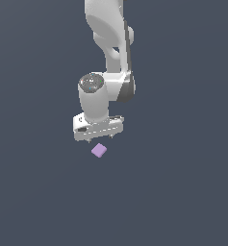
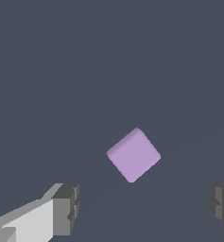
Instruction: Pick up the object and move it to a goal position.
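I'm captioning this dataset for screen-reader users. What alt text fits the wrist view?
A small lilac cube lies on a plain dark grey surface, turned so its corners point diagonally. The gripper is open, and its two dark fingertips frame the picture's edge with the cube ahead of the gap, untouched.

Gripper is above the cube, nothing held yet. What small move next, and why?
Probably shift the gripper toward the lilac cube, turning to square with its faces, before descending. In the wrist view the open fingers sit apart from the cube, which lies diagonal to them and off their line.
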